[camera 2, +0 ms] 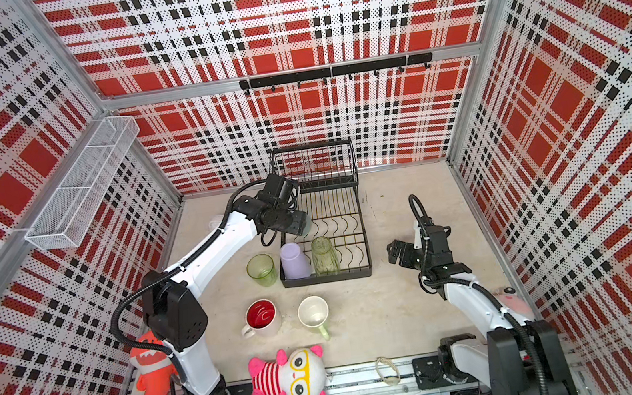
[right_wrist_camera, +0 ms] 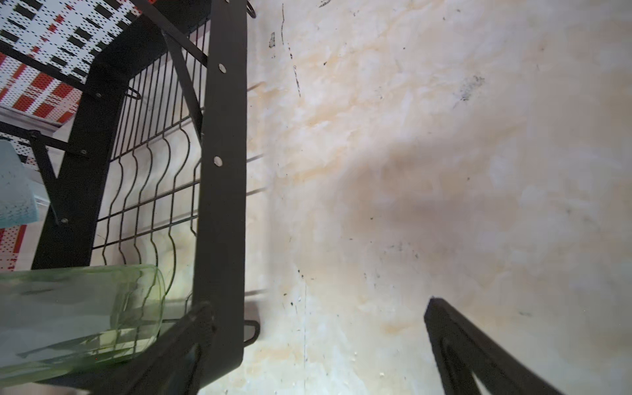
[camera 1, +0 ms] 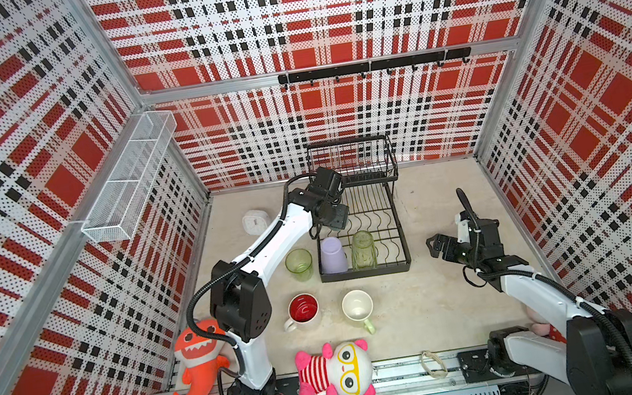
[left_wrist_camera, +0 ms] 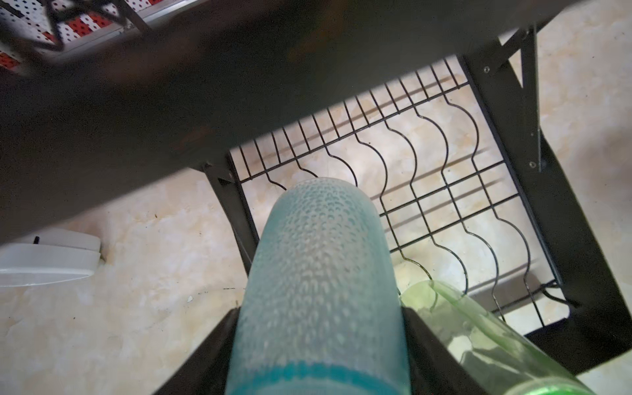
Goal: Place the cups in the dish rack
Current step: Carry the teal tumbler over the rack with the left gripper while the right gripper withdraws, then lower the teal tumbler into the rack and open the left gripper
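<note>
Grip on the left gripper (left_wrist_camera: 319,345): the jaws are part-closed around the small teal cup (left_wrist_camera: 318,246), with one finger showing on either side of its wall. I judge the hold firm but cannot tell which end is the mouth. In a top view this claw sits left of centre, over the left rear of the dish rack (camera 1: 367,272), just in front of the raised basket (camera 1: 349,147). Right gripper (camera 1: 439,247) hangs wide and empty at right of centre, well apart from the rack.

Recommendation for the placing step — bring the cup down onto the bare wavy wires behind the lavender tumbler (camera 1: 333,255). Keep the wrist clear of the basket and off the green ribbed tumbler (camera 1: 363,250) standing close by. Let go only once the cup rests on the wires.

Cup condition: frosted translucent teal, dimpled all over, with a darker plain band near the fingers — likely slippery, so no twisting.

Outstanding on the table (camera 1: 439,307): second green tumbler (camera 1: 299,264) just left of the rack, white mug with red inside (camera 1: 303,311), pale green mug (camera 1: 358,307).
</note>
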Motion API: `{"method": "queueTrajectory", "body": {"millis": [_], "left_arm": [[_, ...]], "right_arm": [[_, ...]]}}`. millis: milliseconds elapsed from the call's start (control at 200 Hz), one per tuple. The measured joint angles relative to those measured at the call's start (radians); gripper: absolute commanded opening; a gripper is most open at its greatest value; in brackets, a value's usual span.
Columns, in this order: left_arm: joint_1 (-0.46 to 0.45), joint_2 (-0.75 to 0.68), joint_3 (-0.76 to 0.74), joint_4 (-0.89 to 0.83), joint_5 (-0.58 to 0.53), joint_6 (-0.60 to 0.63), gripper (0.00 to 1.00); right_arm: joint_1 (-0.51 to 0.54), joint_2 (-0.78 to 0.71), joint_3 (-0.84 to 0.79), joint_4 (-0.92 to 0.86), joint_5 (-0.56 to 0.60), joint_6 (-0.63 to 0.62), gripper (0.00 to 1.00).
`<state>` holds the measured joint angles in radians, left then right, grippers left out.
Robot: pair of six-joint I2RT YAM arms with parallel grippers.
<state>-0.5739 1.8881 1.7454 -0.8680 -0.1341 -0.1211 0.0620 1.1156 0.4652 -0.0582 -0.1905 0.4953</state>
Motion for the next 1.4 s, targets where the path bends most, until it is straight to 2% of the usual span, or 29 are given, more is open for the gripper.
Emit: {"method": "queueTrajectory", "body": {"millis": [271,882,1147,1398], "left_arm": [[0.0,0.032,0.017,0.0,-0.032,0.003,0.7],[-0.003,-0.001,0.017,-0.005,-0.038,0.005,0.7],[-0.017,-0.072,-0.004,-0.01,-0.03,0.058,0.71],[-0.023,-0.081,-0.05,-0.023,-0.018,0.126,0.73]], "right_arm": [[0.0,0.0,-0.079,0.05,0.035,-0.001,1.0],[0.0,-0.001,-0.081,0.061,0.059,-0.005,1.0],[0.0,0.002,-0.097,0.08,0.064,-0.004,1.0],[0.0,0.029,-0.098,0.088,0.065,-0.001,1.0]]}}
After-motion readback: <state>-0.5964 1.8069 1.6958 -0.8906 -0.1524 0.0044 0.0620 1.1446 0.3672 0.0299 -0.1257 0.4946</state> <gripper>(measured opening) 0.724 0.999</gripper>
